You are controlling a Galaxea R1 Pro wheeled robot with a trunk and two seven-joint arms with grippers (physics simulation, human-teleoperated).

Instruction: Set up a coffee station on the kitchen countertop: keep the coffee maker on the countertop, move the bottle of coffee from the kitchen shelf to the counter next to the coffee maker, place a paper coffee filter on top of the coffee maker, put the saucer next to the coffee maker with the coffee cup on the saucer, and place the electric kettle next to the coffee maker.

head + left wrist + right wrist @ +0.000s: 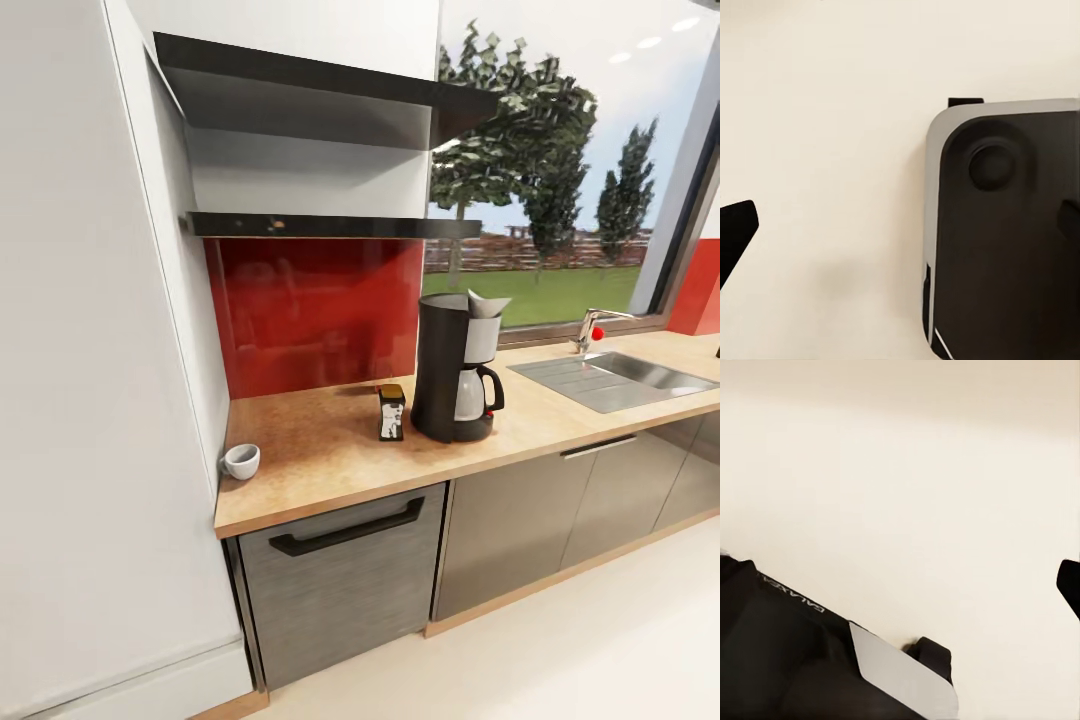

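Bare countertop (320,455) between coffee cup (241,461) and bottle of coffee (391,411), coffee maker (455,370) just beside bottle, shelf (330,226) overhead.

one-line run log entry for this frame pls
coffee maker: on countertop | paper coffee filter: on top | bottle of coffee: beside maker | coffee cup: near counter's left end

A glossy red glass backsplash (315,315) sits under two dark wall shelves (330,226) set against a white wall (90,350). Right of it, a wide window (560,200) shows trees, a fence and green lawn in daylight. A steel sink (620,378) with a chrome tap (592,328) lies below the window. Grey cabinet fronts (510,530) and a brushed-metal drawer with black handle (345,528) stand on a pale cream floor (580,660)
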